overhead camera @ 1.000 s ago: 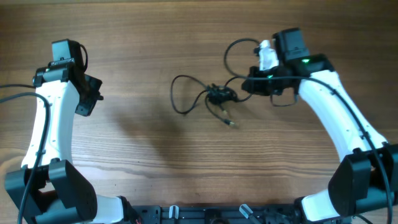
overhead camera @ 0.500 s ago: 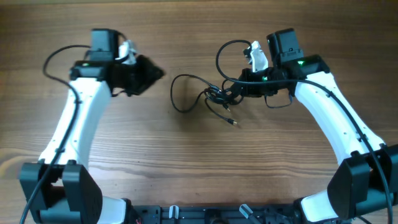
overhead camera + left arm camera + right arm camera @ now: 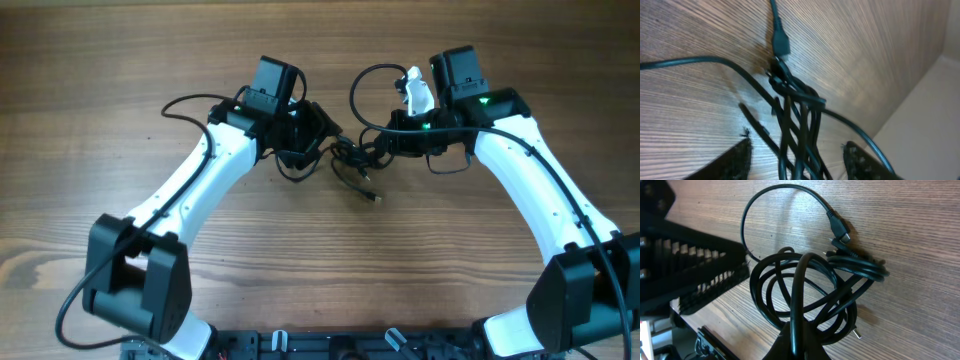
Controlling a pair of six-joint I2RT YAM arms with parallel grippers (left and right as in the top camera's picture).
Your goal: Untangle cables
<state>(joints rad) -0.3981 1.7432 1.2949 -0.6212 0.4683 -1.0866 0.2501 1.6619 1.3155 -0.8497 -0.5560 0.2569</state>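
The cables lie as a small black tangle at the table's middle, one plug end trailing toward the front. My left gripper is open at the tangle's left side. In the left wrist view several strands run between its fingers, touching neither pad. My right gripper is on the tangle's right side. In the right wrist view it is shut on one strand of the coiled cables, and a loose loop ending in a plug lies beyond.
The wooden table extends all round. The left gripper's black body fills the left of the right wrist view, close to the coil. Each arm's own thick wire loops near its wrist.
The left arm has swung from the far left across to the tangle, and its jaws have opened. The right gripper stays shut on the cables, having shifted slightly left.
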